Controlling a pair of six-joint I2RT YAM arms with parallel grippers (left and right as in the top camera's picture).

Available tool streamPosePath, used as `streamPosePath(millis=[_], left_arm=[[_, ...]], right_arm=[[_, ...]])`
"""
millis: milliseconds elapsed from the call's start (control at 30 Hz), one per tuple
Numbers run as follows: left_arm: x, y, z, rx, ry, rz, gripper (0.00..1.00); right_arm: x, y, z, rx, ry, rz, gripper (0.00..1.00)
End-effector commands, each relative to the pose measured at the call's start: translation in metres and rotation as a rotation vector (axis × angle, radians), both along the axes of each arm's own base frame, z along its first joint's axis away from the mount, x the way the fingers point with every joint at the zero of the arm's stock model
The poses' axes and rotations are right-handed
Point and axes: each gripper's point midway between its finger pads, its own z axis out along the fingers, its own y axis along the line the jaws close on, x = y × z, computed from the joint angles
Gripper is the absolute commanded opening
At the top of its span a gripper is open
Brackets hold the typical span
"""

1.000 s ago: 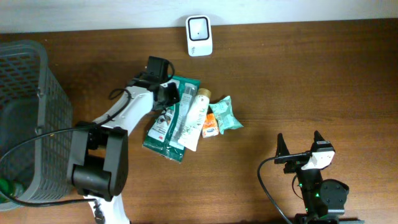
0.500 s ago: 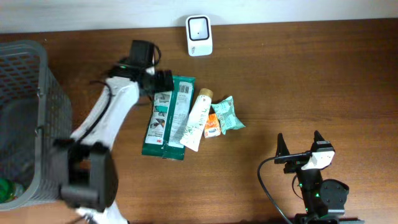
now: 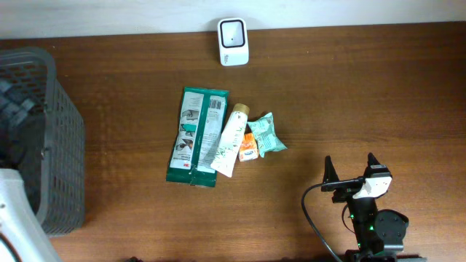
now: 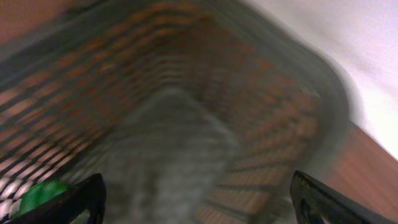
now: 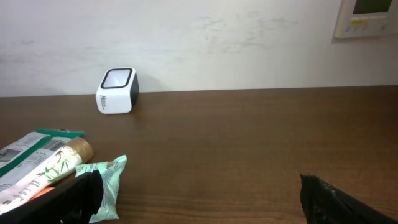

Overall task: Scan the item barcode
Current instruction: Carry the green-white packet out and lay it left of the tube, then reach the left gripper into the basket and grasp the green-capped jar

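Your left gripper hangs over the grey basket at the tabletop's left edge, its jaws spread wide with nothing between them. Your right gripper, by the near edge toward the right corner, is spread and empty too. The items lie together mid-tabletop, untouched: green pack, tube, mint packet. The white scanner stands at the far edge.

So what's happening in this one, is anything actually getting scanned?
Nothing is being scanned right now. The left gripper hangs over the grey basket, jaws open and empty. The green pouch, the tube and the mint packet lie piled on the table, apart from the white scanner. The right gripper sits off to the side, jaws open.
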Motion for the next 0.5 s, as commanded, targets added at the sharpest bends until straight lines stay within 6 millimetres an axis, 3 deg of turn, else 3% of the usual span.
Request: streamPosePath(millis=[0,33,200,333,467], left_arm=[[-0.040,0.045,-0.027,-0.017,0.089,0.251,0.84],[-0.049,0.052,-0.038,-0.031,0.127,0.283,0.73],[-0.106,0.083,-0.118,-0.138,0.371,0.453,0.72],[-0.145,0.101,-0.155,-0.103,0.591,0.567,0.89],[-0.160,0.112,-0.188,-0.144,0.708,0.573,0.90]], right_arm=[[0.000,0.000,-0.002,-0.006,0.003,0.003,0.98],[0.000,0.000,-0.002,-0.006,0.003,0.003,0.98],[0.000,0.000,-0.002,-0.006,0.003,0.003,0.98],[0.000,0.000,-0.002,-0.006,0.003,0.003,0.98],[0.000,0.000,-0.002,-0.006,0.003,0.003,0.98]])
